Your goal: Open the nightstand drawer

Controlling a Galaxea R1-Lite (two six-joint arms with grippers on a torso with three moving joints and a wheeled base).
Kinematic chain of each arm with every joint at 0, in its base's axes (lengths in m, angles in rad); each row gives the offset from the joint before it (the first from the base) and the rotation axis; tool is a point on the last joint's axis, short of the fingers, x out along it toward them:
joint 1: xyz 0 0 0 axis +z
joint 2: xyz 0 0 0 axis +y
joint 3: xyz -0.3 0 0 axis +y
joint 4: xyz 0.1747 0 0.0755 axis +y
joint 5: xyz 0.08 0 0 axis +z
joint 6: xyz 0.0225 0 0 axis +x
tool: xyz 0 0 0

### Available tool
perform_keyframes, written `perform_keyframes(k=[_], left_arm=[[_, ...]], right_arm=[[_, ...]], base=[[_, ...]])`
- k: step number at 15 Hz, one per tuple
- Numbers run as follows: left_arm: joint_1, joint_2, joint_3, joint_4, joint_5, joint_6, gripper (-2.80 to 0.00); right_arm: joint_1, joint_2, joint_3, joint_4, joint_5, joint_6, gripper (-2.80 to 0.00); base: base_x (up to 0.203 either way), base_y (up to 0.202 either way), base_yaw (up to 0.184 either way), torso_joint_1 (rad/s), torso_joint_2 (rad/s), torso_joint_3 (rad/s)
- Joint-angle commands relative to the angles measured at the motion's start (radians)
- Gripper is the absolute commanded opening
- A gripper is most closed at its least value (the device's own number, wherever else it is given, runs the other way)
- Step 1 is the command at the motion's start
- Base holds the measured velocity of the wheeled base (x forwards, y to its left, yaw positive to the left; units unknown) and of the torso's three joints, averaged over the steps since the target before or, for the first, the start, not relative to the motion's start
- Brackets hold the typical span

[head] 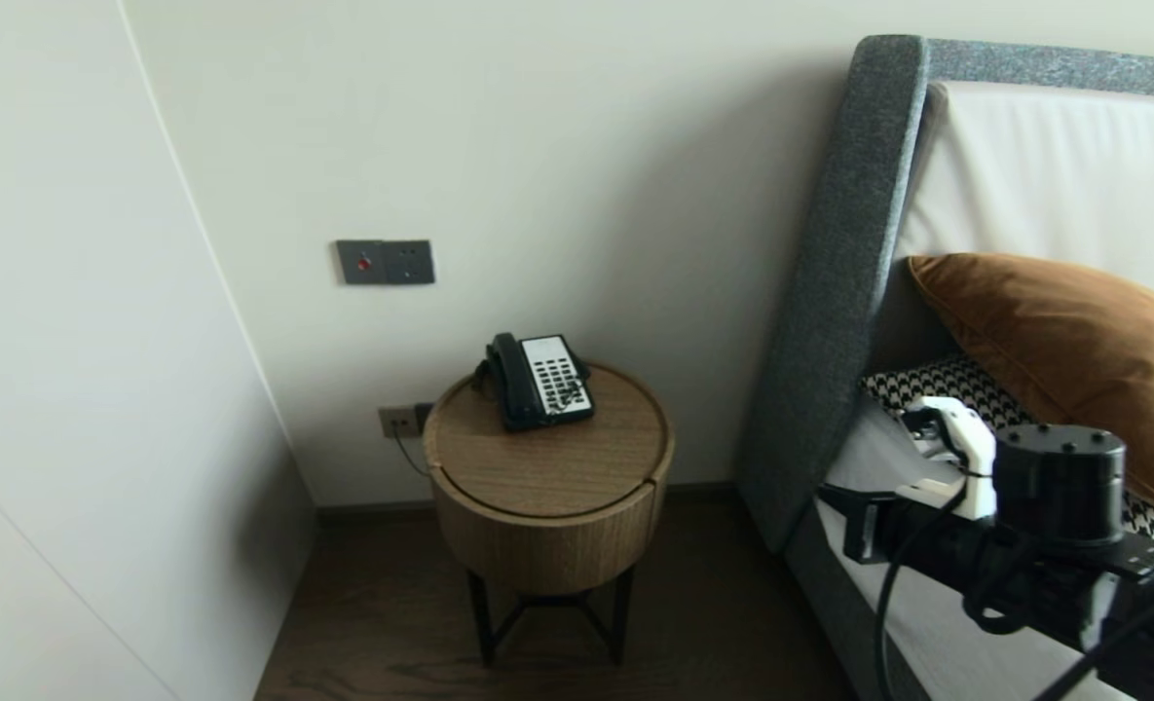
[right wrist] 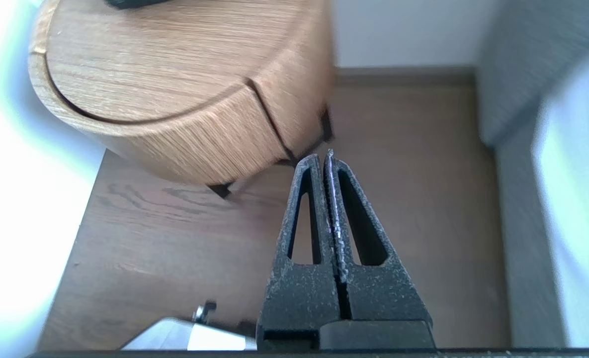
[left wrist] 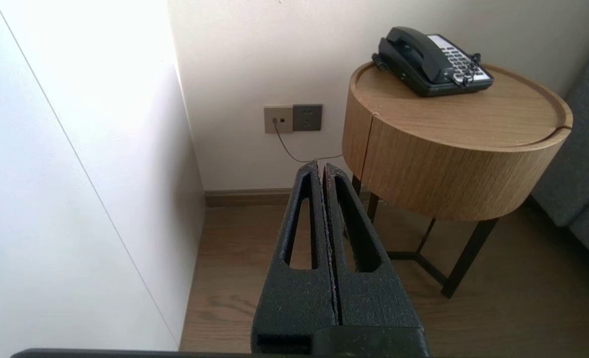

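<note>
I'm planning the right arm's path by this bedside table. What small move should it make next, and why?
Probably carry the right gripper leftward toward the phone on the table. It is shut, empty and hangs over the floor between table and bed, touching nothing. The left gripper sits shut, apart from the table.

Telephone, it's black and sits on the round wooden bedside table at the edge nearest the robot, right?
Not quite. The black telephone sits on the round wooden bedside table at its far edge, by the wall, not nearest the robot. The head view shows it.
</note>
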Motion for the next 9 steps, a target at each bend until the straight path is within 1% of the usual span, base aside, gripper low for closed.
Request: perform_keyframes(k=[1,3,6,7,9], left_arm=[[0.000,0.000,0.000,0.000,0.000,0.000,-2.80],[0.000,0.000,0.000,0.000,0.000,0.000,-2.80],[0.000,0.000,0.001,0.000,0.000,0.000,-2.80],[0.000,0.000,0.000,0.000,0.000,0.000,-2.80],[0.000,-0.001,0.000,0.000,0.000,0.000,-2.80]], right_arm=[[-0.042,-0.208,0.049,0.072,0.009,0.007,-2.80],[-0.085,-0.358,0.113,0.162,0.050,0.017,-2.80],[-0.205,-0.567,0.209,0.290,0.152,0.015,-2.80],[-0.243,-0.632,0.231,0.345,0.187,0.006,-2.80],[-0.310,-0.750,0.269,0.461,0.223,-0.032,-2.80]], base=[[0.000,0.000,0.000,0.000,0.00,0.000],[0.000,0.000,0.000,0.000,0.00,0.000],[0.000,0.000,0.000,0.000,0.00,0.000],[0.000,0.000,0.000,0.000,0.00,0.000],[0.000,0.000,0.000,0.000,0.00,0.000]])
